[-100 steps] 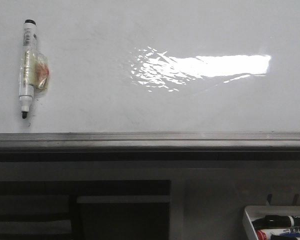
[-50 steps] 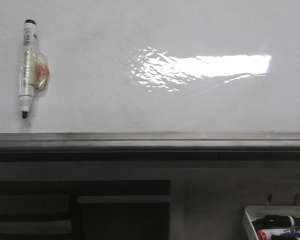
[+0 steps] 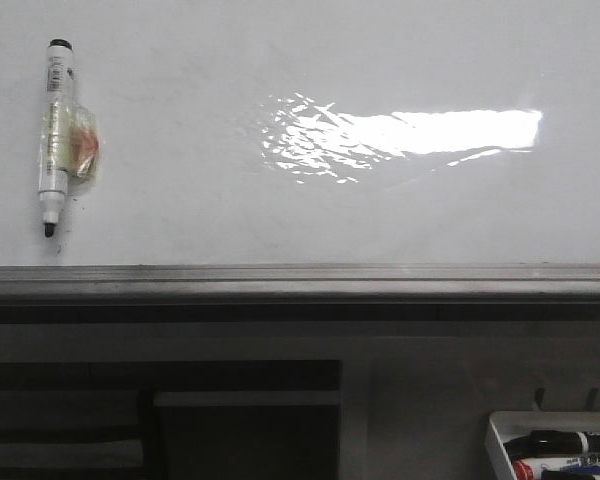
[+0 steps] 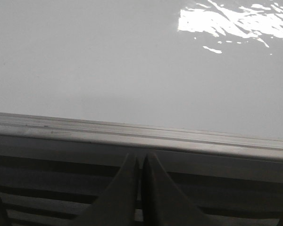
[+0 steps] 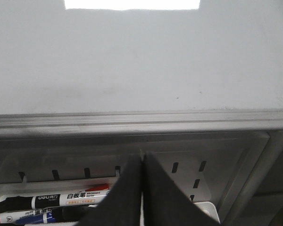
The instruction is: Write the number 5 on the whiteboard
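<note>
The whiteboard point(image 3: 300, 190) fills the upper front view, glossy white with a bright light reflection and a grey edge rail point(image 3: 300, 280). No number 5 shows on it. A white marker point(image 3: 53, 135) with a black tip lies on the board at far left, wrapped in clear tape. My left gripper point(image 4: 141, 157) is shut and empty, below the rail. My right gripper point(image 5: 142, 156) is shut and empty, above the small white tray point(image 5: 205, 207) of markers. The board also shows in the left wrist view point(image 4: 108, 61) and the right wrist view point(image 5: 141, 61).
The white tray point(image 3: 500, 440) at the front right holds several markers point(image 3: 560, 442), black, red and blue. A grey perforated panel point(image 5: 198, 169) sits under the rail. Dark slats point(image 3: 70, 420) lie at the lower left.
</note>
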You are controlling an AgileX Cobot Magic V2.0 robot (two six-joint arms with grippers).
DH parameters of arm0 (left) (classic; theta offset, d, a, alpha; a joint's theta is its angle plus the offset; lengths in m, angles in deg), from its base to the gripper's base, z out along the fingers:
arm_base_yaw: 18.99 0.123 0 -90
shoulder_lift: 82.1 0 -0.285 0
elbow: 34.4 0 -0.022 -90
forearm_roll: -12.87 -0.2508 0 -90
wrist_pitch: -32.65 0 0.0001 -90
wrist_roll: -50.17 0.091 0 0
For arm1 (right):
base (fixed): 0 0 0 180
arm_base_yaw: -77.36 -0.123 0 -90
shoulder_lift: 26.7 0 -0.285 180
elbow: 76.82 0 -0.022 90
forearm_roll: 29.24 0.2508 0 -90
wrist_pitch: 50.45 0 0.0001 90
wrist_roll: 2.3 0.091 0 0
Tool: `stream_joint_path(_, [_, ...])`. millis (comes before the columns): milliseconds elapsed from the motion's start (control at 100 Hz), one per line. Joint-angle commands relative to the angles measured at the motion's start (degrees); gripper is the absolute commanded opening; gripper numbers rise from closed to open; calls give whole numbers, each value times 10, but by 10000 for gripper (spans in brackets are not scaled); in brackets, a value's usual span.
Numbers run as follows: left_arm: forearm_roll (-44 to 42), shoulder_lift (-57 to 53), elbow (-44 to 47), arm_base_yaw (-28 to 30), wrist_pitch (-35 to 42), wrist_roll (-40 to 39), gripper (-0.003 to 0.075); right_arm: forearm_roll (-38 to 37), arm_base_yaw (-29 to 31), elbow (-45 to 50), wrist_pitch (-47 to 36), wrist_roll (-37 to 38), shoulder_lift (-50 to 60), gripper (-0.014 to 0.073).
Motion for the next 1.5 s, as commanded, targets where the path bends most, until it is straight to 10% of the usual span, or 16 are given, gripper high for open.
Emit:
stream_joint_path(0, [3, -16, 11, 2, 44, -3, -20, -2, 4, 14, -10, 0, 10, -61])
stream_joint_path(1490, [85, -16, 11, 2, 95, -3, -20, -2, 4, 14, -52, 0, 10, -61])
